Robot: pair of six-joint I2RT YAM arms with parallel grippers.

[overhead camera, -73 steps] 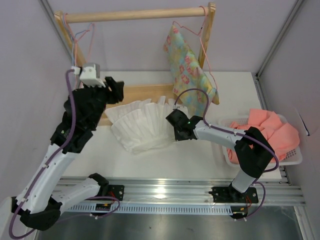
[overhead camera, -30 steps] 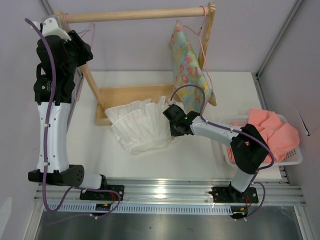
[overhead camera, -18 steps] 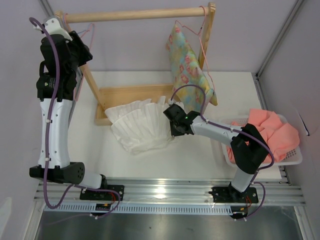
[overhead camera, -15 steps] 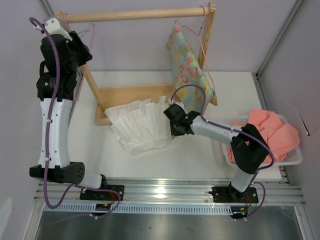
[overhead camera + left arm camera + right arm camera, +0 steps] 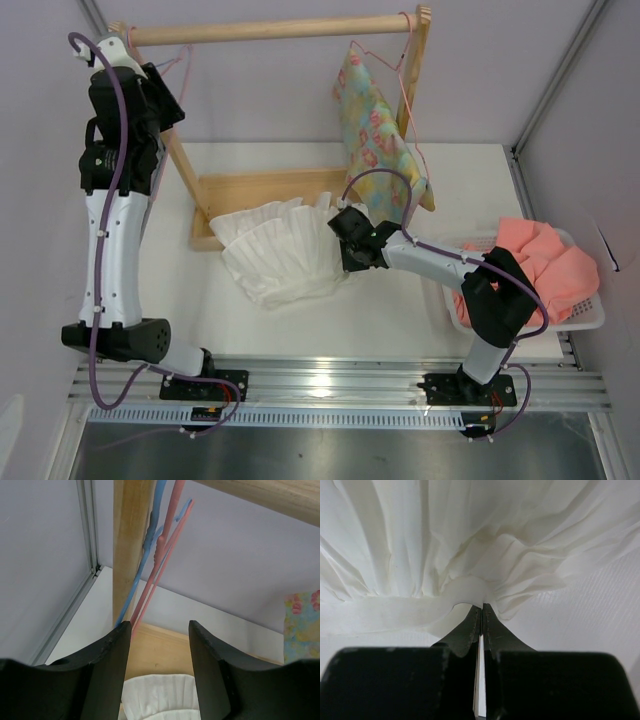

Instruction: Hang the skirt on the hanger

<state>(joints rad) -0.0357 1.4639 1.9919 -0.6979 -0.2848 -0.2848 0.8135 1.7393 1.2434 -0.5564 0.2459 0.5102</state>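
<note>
The white pleated skirt lies spread on the table in front of the rack base; it also shows in the left wrist view. My right gripper is shut on a fold at the skirt's right edge, and its jaws pinch the fabric at the tips. The pink wire hanger hangs beside the rack's left post, next to a light blue hanger; it also shows in the top view. My left gripper is raised by that post, open and empty, a little short of the hangers.
The wooden rack has a top rail, a left post and a flat base. A floral garment hangs on another pink hanger at the right end. A white basket with salmon cloth stands at the right.
My left arm moved across to the hangers at the rail's left end, then shifted slightly. My right gripper stayed shut on the skirt.
</note>
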